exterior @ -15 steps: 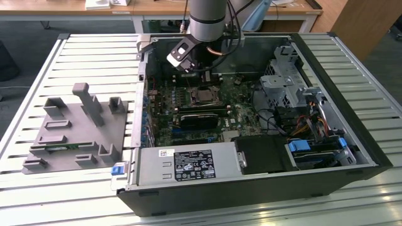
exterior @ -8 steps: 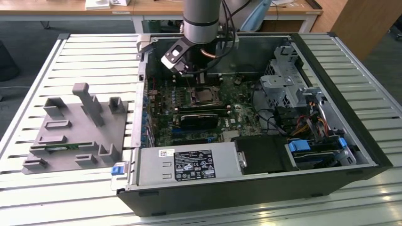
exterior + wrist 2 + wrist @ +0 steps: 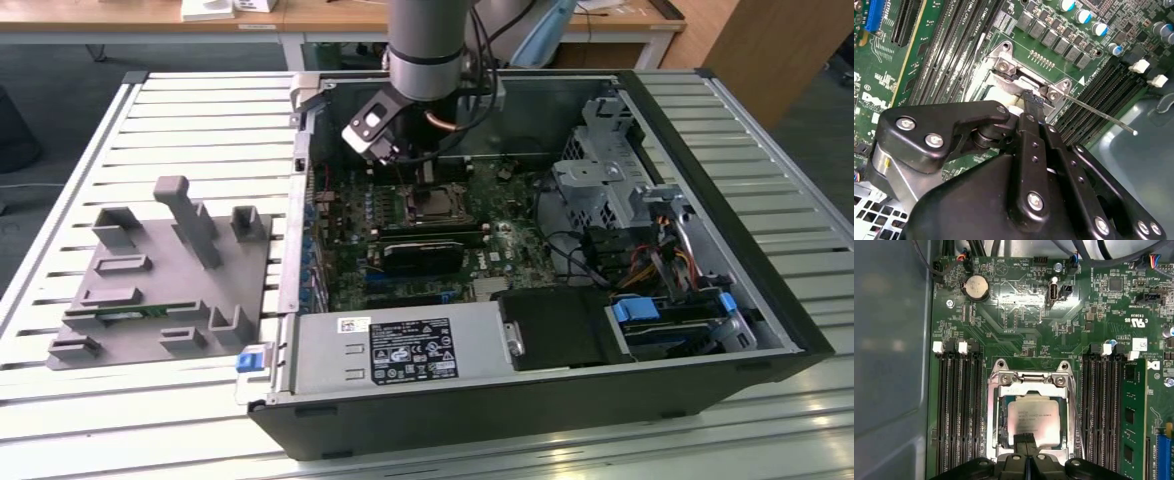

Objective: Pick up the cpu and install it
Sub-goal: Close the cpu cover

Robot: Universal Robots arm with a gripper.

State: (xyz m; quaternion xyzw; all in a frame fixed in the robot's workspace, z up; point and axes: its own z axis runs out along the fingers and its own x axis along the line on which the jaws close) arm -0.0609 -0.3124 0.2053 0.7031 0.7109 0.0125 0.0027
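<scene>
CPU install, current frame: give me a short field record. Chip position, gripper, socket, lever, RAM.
cpu: lying flat inside the socket frame, silvery top up
socket frame: metal, between two banks of memory slots
gripper: fingertips at the cpu's near edge, pressed together in the first wrist view
socket lever: thin metal rod, sticking out sideways from the socket in the second wrist view
memory stick: green, seated in one slot of the bank beside the socket
computer case: open, lying on a slatted table
</scene>
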